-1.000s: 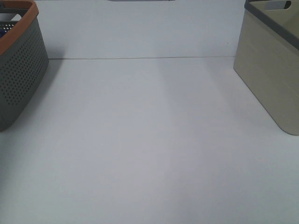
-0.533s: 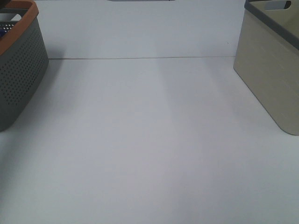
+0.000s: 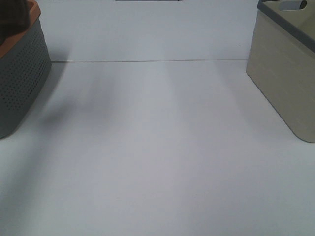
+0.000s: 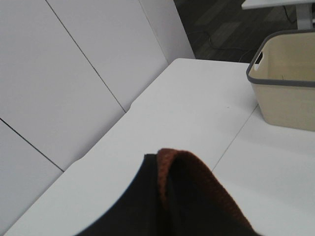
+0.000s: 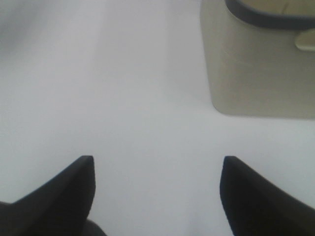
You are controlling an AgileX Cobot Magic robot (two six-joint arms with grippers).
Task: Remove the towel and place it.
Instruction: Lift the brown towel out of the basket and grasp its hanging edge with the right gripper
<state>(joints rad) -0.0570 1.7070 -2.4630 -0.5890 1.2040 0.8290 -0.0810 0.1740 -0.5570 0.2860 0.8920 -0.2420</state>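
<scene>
The towel (image 4: pixel 199 194), dark maroon-brown plush, is bunched in my left gripper (image 4: pixel 158 164), which is shut on it; one black finger (image 4: pixel 140 201) shows beside the cloth. In the high view a dark maroon shape (image 3: pixel 13 14) sits over the opening of the grey perforated basket (image 3: pixel 19 78) with the orange rim, at the far left. The left arm itself is out of that view. My right gripper (image 5: pixel 157 172) is open and empty, well above the white table (image 5: pixel 123 98), near the beige basket (image 5: pixel 256 64).
The beige basket with a grey rim (image 3: pixel 285 73) stands at the right edge of the white table (image 3: pixel 157 147); it also shows in the left wrist view (image 4: pixel 288 83). A seam (image 3: pixel 147 61) crosses the table at the back.
A dark maroon shape has risen over the grey basket's opening, covering the inside seen before. A soft shadow has spread over the table beside that basket.
</scene>
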